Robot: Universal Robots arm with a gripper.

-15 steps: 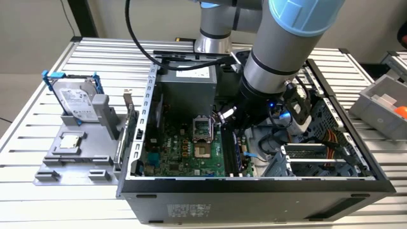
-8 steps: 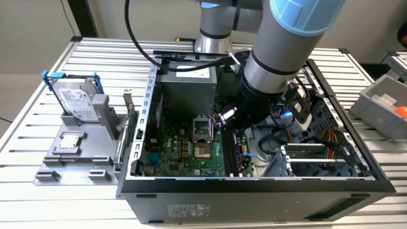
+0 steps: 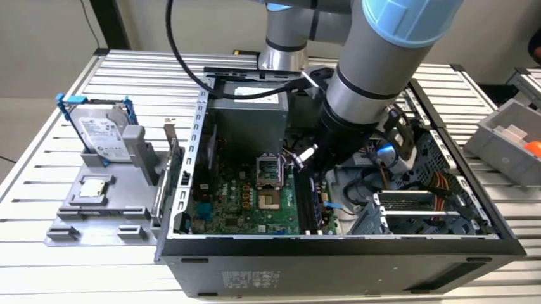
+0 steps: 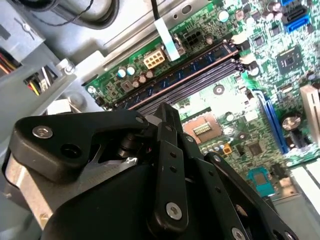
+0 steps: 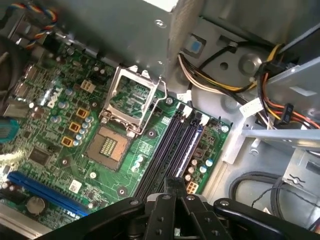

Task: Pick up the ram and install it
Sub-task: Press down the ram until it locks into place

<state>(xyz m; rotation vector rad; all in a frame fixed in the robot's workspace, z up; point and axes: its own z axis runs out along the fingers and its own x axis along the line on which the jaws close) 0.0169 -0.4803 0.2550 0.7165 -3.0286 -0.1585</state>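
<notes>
Looked down on an open computer case (image 3: 338, 244) lying on its side on a slatted metal bench (image 3: 50, 266). Showed a green motherboard (image 3: 241, 206) flat on the case floor. Reached in from above with a grey and blue robot arm (image 3: 372, 76), down to the black end effector (image 3: 308, 166) just over the long black memory slots (image 3: 306, 202) at the board's edge.

In both wrist views, showed the end effector (image 5: 175, 184) with fingertips (image 4: 167, 111) drawn narrow, close together, gripping nothing visible. Hung directly above the run of parallel slots (image 5: 167, 150).

Found the ram (image 4: 180, 75) in the second wrist view: a long thin stick with a row of bluish chips, standing on edge in the outermost slot, nearest the board's edge and a pale power connector (image 4: 154, 59). Lay apart from the end effector, not in its grip. Could not tell whether seated fully home.

Beside the slots, showed the processor socket (image 5: 131, 100) with its metal frame, and farther off a long blue expansion slot (image 5: 45, 192). Bundled yellow, orange and black cables (image 5: 210, 80) past the board's edge.

Toward the exterior view's left, on the bench outside the case, held a hard drive (image 3: 101, 133) upright in a grey fixture (image 3: 106, 209). Toward the exterior view's right, showed a grey bin (image 3: 507, 136).
</notes>
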